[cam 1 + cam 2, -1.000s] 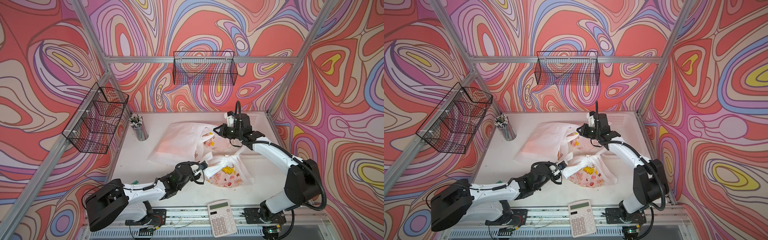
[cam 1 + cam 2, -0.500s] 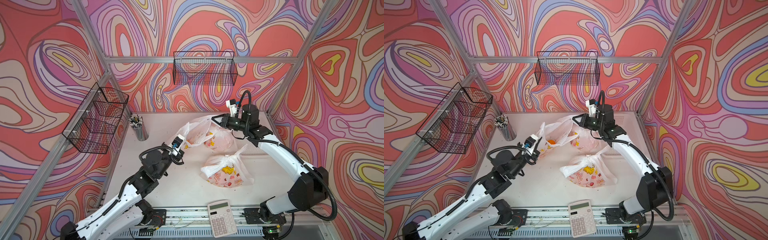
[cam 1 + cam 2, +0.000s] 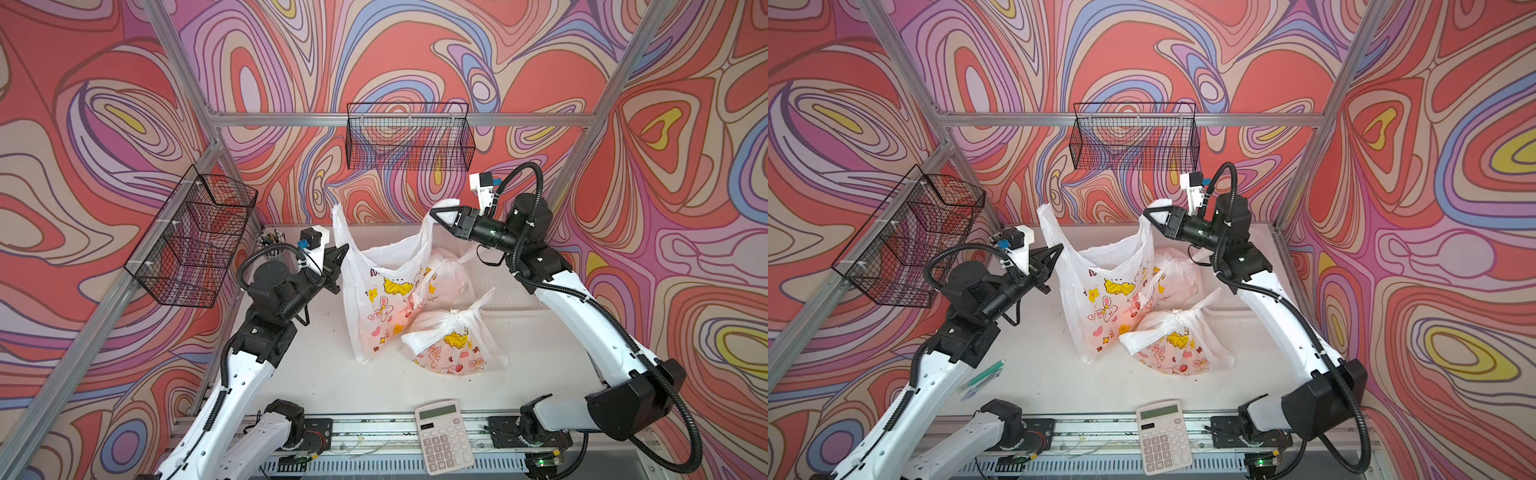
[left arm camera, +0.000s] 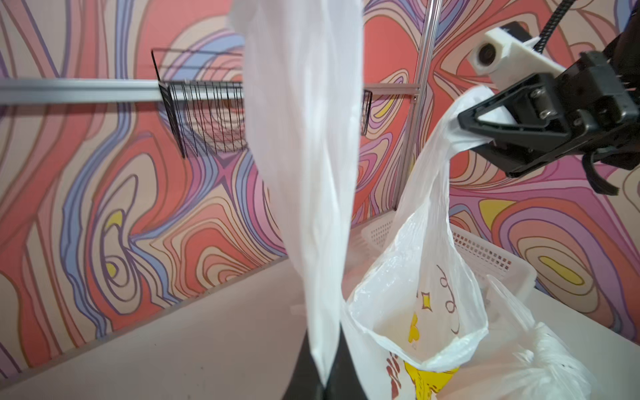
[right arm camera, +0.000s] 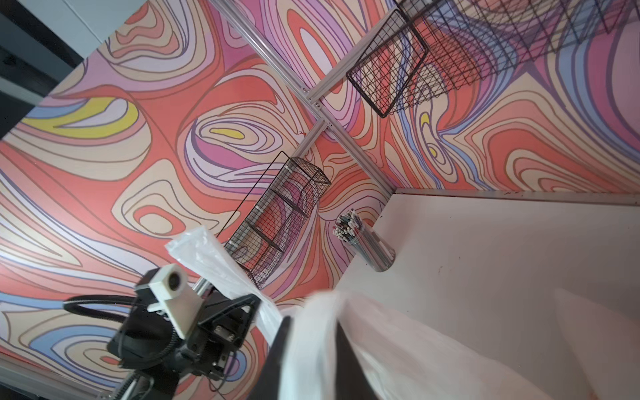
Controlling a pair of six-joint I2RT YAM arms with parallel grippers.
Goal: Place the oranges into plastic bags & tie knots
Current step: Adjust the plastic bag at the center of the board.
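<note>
Top views, both: holds the open bag [image 3: 382, 299] upright, bottom at the table [image 3: 324, 374], mouth stretched side to side, left gripper [image 3: 343, 254] clenched on one handle, right gripper [image 3: 436, 215] pinching the other, higher and farther back, two tied bags [image 3: 455, 345] just beside. Left wrist: catches film trapped between the right jaws, handles well apart, so probably must cross them for a knot. Right wrist: loses own fingertips behind blurred plastic. Leaves the oranges [image 3: 402, 312] as a faint glow low inside.

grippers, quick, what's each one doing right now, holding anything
left gripper: closed on one handle of the open bag
right gripper: closed on that bag's other handle, holding it up
</note>
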